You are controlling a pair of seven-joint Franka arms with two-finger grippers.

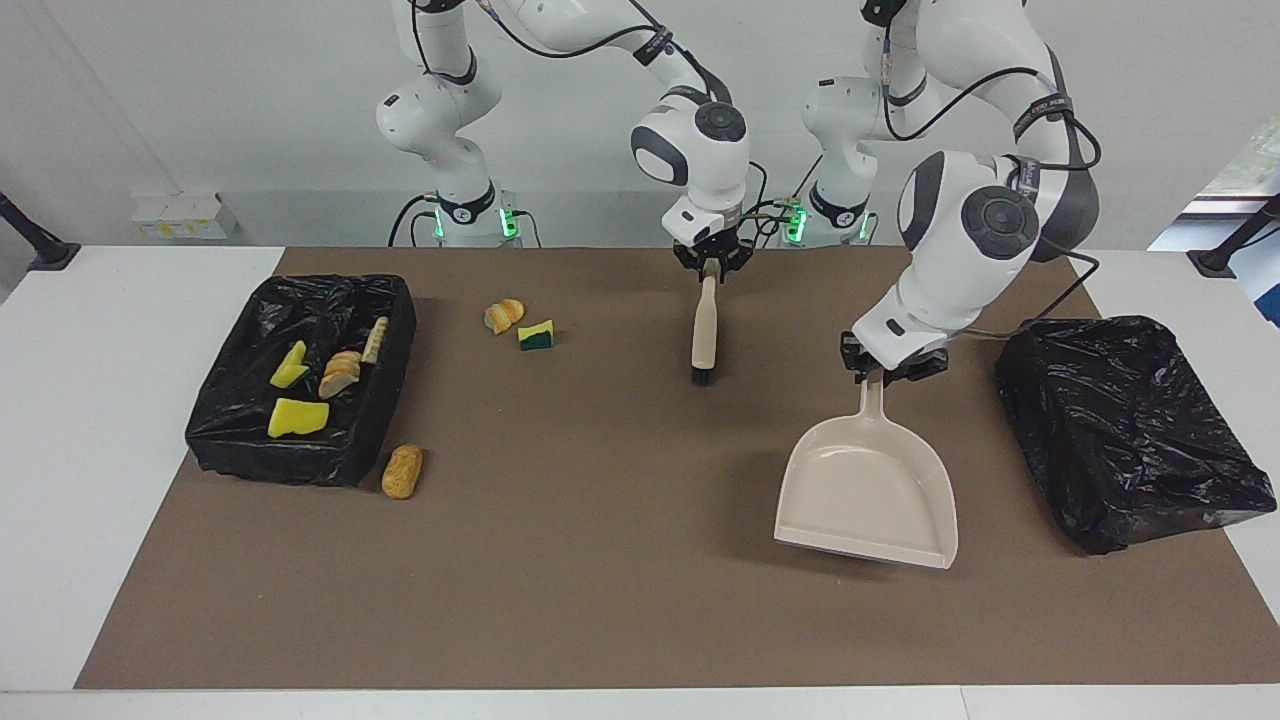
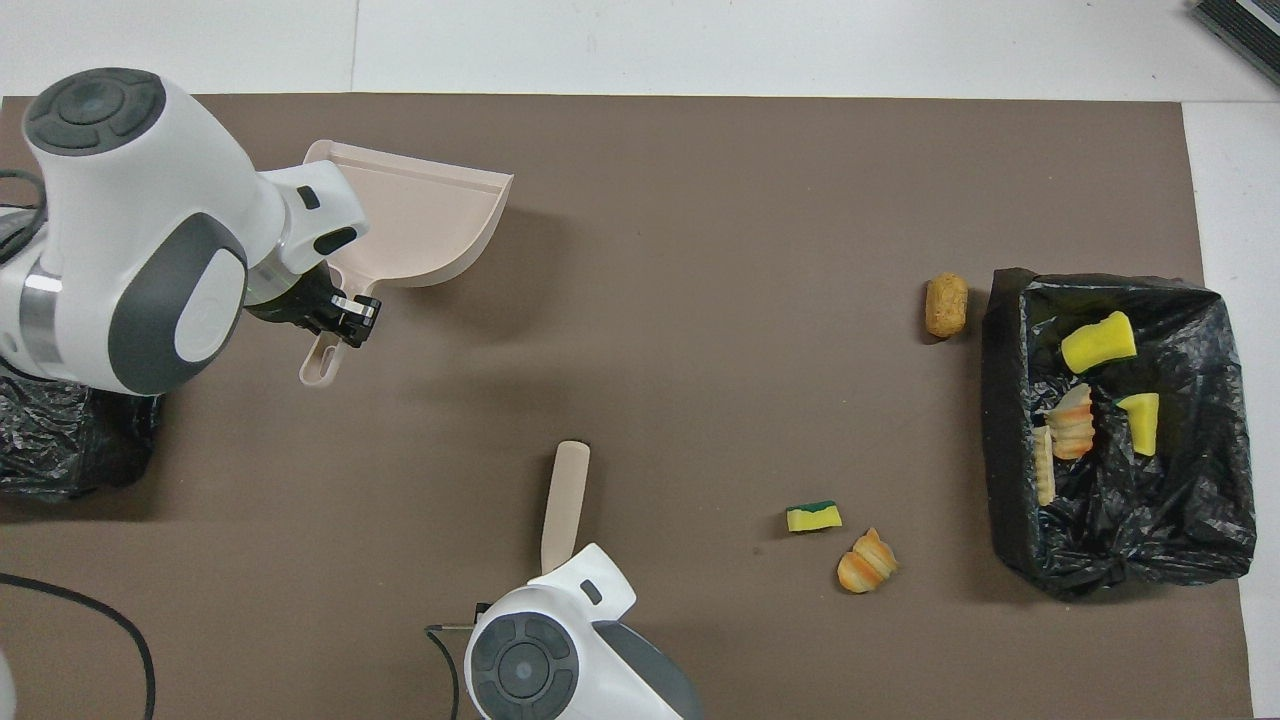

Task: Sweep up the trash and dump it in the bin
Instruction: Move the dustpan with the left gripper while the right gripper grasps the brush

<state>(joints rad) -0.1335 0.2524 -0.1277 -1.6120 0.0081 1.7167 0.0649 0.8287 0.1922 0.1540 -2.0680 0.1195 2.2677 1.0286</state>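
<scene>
Three pieces of trash lie loose on the brown mat outside the open bin [image 1: 300, 375]: a green-backed sponge piece [image 1: 536, 335] and an orange-striped bread lump [image 1: 503, 315], touching or nearly so, nearer to the robots than the bin's closest corner, and a golden-brown bread lump [image 1: 402, 471] just beside the bin's farthest corner. More sponge and bread pieces already sit inside the bin, so I judge the job partly done.

I have the right gripper [image 1: 711, 262] closing on the handle end of the beige brush [image 1: 704, 335], whose dark bristle end points away from the robots and lies on or just over the mat, well apart from the bin. I read that as a grip just being made, ready for sweeping.

The left gripper [image 1: 888, 368] pinches the handle of the beige dustpan [image 1: 868, 492], pan raised and tilted over the mat, much farther from the bin than the brush, close to a second black-bagged box [image 1: 1120, 430]. I suppose it is parked there to leave the brush room; it must come back toward the loose pieces.
</scene>
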